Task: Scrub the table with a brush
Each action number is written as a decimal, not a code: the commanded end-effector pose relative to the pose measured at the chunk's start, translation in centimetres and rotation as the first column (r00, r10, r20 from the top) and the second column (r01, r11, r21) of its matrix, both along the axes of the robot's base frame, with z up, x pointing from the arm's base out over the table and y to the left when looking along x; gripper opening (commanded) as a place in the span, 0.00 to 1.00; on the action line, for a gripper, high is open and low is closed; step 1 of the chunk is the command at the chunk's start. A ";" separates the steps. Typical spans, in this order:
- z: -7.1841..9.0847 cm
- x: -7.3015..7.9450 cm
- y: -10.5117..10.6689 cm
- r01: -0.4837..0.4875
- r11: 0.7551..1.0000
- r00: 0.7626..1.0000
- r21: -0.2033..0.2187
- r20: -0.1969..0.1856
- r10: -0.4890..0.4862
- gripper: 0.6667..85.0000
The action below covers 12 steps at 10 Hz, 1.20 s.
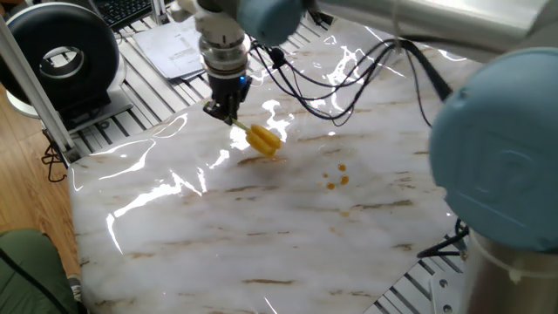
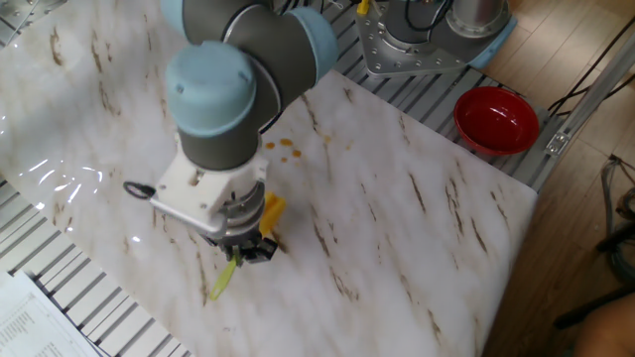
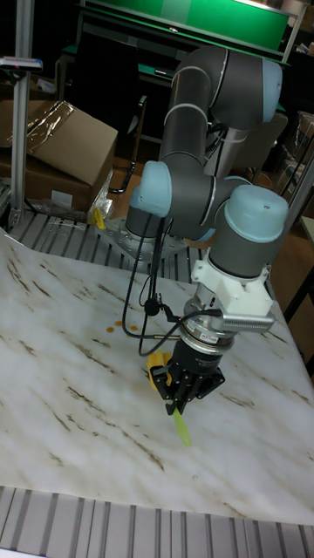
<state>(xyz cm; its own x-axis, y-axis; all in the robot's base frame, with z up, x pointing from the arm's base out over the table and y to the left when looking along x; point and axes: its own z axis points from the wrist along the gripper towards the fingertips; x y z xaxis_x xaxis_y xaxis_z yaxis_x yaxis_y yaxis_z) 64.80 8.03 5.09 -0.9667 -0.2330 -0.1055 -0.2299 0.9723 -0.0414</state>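
Glossy marble-look desk (image 1: 261,235) under a brush (image 1: 260,139) gripped by its thin stick handle in closed jaws, yellow bristle head tilted down onto the slab short of the orange stains (image 1: 336,179), likely for scrubbing contact.

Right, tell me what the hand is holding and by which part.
The hand holds the brush, gripping its thin pale handle partway along. The yellow bristle head sticks out on one side, and the handle's free end pokes out the other.

Bare table (image 1: 261,235) all round the brush (image 1: 262,139), orange stains (image 1: 336,179) near, red bowl (image 2: 496,121) well apart off-slab.
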 end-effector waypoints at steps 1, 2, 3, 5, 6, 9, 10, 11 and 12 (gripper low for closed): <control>0.2 0.3 -0.4 0.001 1.000 0.999 0.012 0.043 -0.001 0.01; 0.2 0.2 -0.3 0.010 1.000 0.999 0.018 0.042 -0.010 0.01; 0.3 0.7 0.2 0.008 0.999 0.998 0.038 0.060 -0.010 0.01; 0.2 0.2 0.5 0.016 0.999 0.999 0.050 0.040 -0.018 0.00; 0.0 1.6 1.1 0.024 0.999 0.999 0.049 0.030 -0.025 0.00; -1.7 8.5 4.2 0.087 0.996 0.995 0.023 0.047 -0.088 0.00; -1.3 6.9 3.6 0.085 0.996 0.996 0.017 0.020 -0.085 0.00; -0.7 5.0 2.5 0.069 0.998 0.998 0.009 0.003 -0.069 0.00; -0.3 4.3 2.1 0.067 0.998 0.998 0.004 -0.004 -0.067 0.00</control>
